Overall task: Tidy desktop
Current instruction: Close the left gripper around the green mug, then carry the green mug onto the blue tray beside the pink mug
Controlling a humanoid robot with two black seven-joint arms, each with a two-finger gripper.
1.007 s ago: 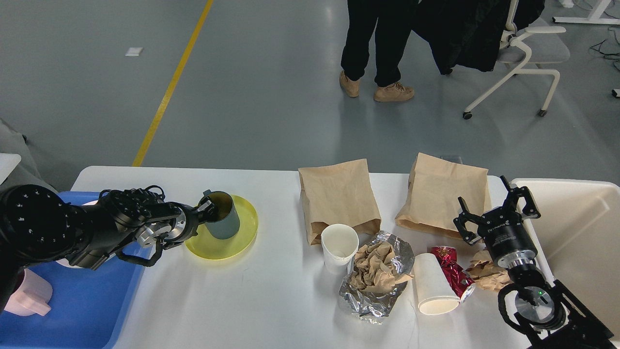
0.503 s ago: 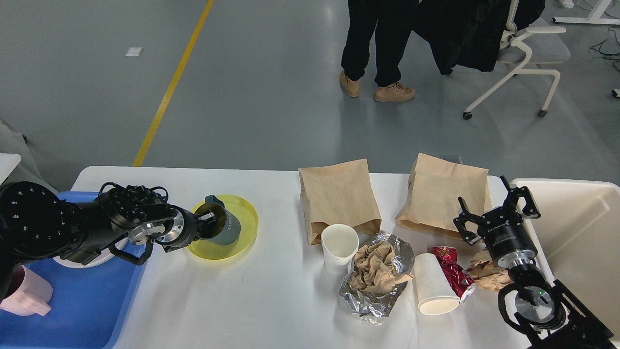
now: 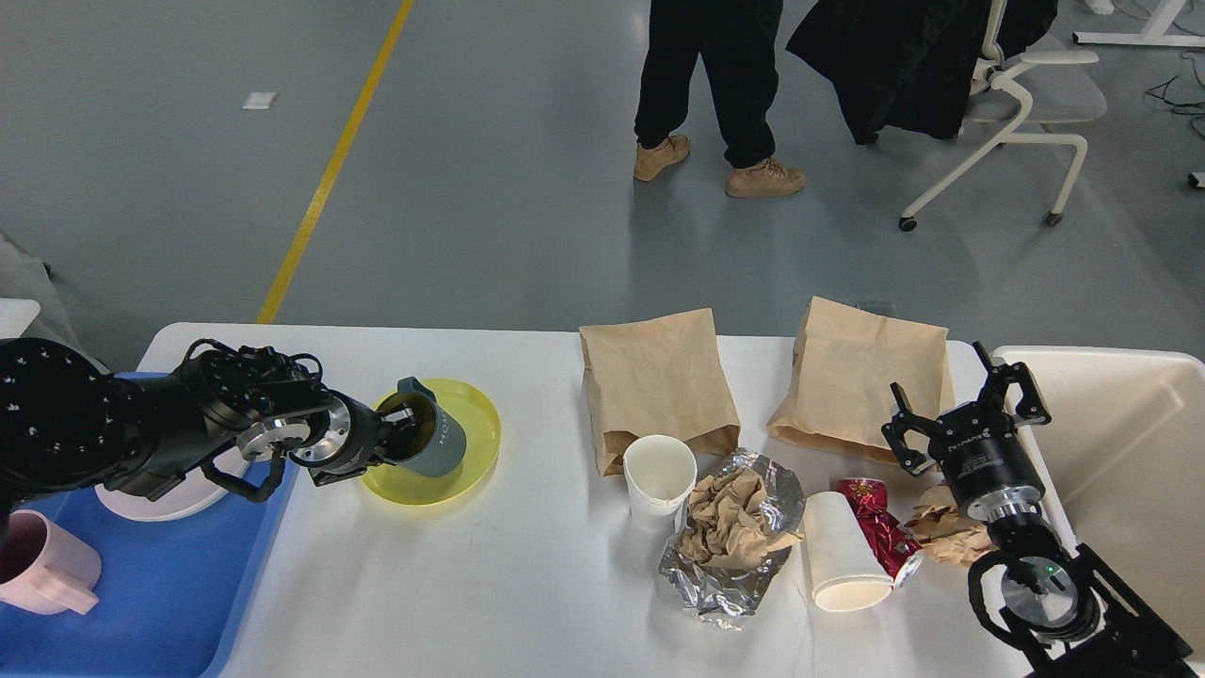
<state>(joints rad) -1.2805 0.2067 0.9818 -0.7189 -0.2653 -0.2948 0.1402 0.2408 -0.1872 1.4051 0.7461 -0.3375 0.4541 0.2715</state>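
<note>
The white desktop (image 3: 490, 584) spans the view. My left gripper (image 3: 400, 430) is shut on the rim of a grey-green mug (image 3: 435, 441), which is tilted toward the left over a yellow plate (image 3: 471, 466). My right gripper (image 3: 970, 405) is open and empty, above the right brown paper bag (image 3: 861, 377). Litter lies mid-right: a second paper bag (image 3: 654, 381), an upright white paper cup (image 3: 659, 480), crumpled foil with brown paper (image 3: 730, 541), a paper cup on its side (image 3: 843, 551), a red wrapper (image 3: 875, 527) and a brown paper wad (image 3: 951, 537).
A blue tray (image 3: 141, 603) at the left holds a pink mug (image 3: 42, 570) and a white plate (image 3: 160, 499). A cream bin (image 3: 1130, 452) stands at the right edge. A person (image 3: 715, 85) and an office chair (image 3: 1017, 104) are on the floor behind.
My left gripper has drawn back to the left and tipped the mug from upright to tilted on the yellow plate. The person behind has stepped left. The right arm has not moved.
</note>
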